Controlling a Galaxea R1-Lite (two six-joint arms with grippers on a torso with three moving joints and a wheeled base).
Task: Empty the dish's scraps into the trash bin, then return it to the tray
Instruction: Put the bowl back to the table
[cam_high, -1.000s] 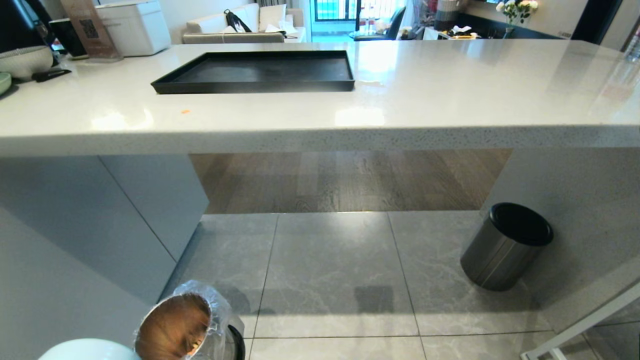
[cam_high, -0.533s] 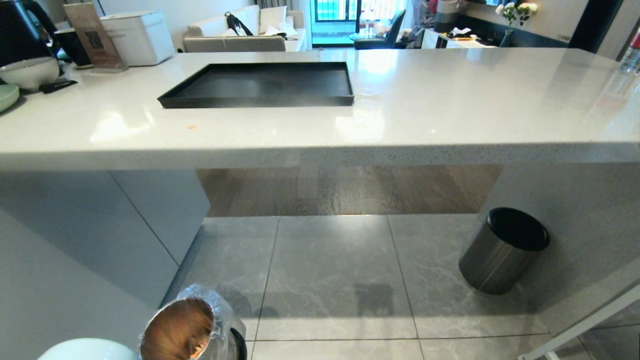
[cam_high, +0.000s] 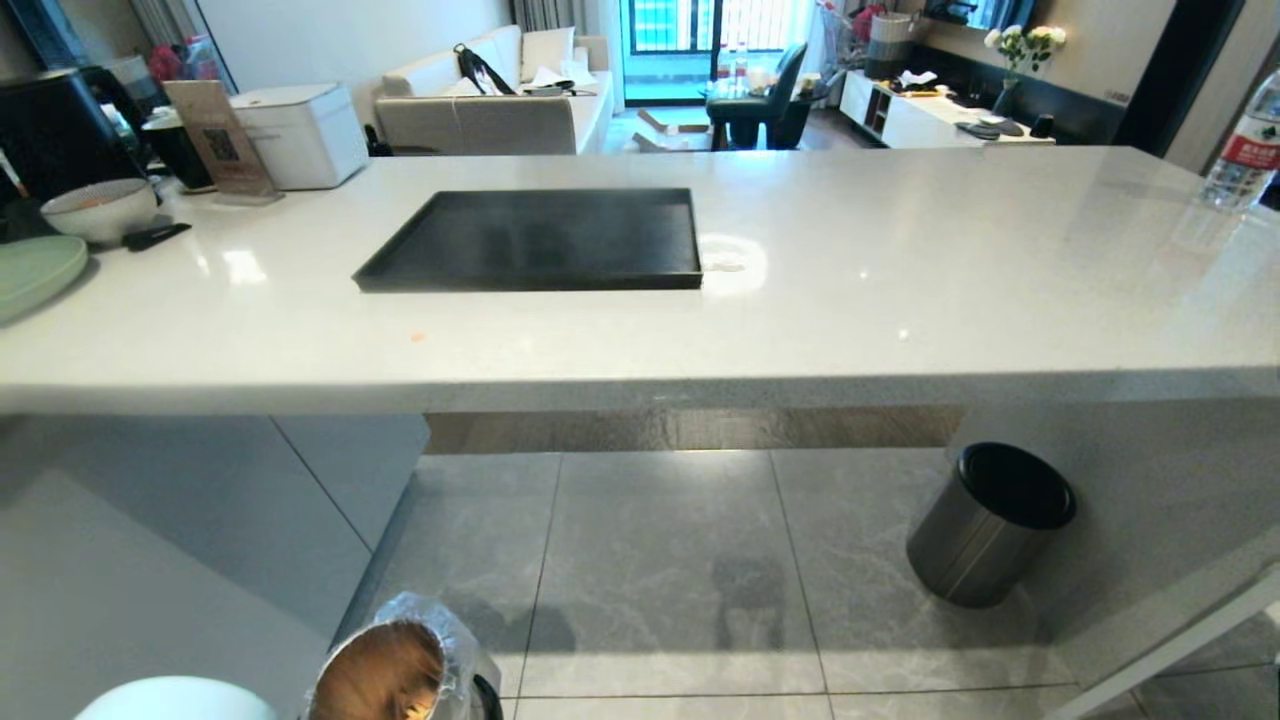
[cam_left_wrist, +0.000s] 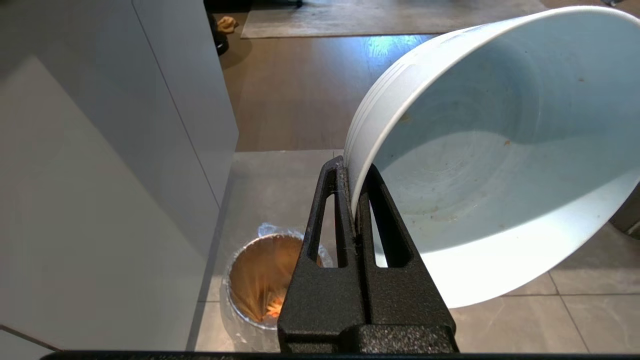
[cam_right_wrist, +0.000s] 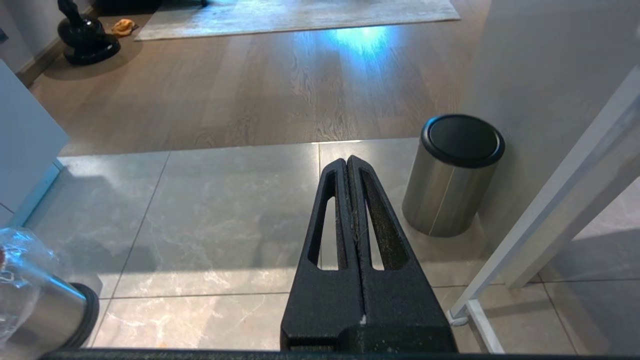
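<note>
The left hand (cam_left_wrist: 356, 200) is clamped tight on the rim of the dish (cam_left_wrist: 500, 165), one finger inside the wall and one outside, so the light-blue bowl hangs off the fingertips, tipped on its side. That edge pinch suits pouring: it leaves the mouth of the bowl free. The inside now shows only faint smears and specks (no chunks or sticks that I can make out), so the emptying looks done. The scraps (cam_left_wrist: 274, 309) appear as an orange patch deep in the trash bin (cam_left_wrist: 265, 280), which stands on the floor tiles below and beside the dish, close against the grey cabinet side; its crinkled clear liner folds over the shiny rim.

In the head view only the pale top of the dish (cam_high: 175, 698) peeks in at the lower edge, just beside the trash bin (cam_high: 385, 672). The tray (cam_high: 535, 240) lies bare on the white desk (cam_high: 850, 290), well above and beyond the bowl, so the return trip is probably next: the bowl needs to be levelled and lifted clear of the desk edge first.

The right hand (cam_right_wrist: 356, 200) is fully closed on nothing and hangs idle over the tiles, near the dark-grey bin (cam_right_wrist: 452, 175), which plays no part here.
</note>
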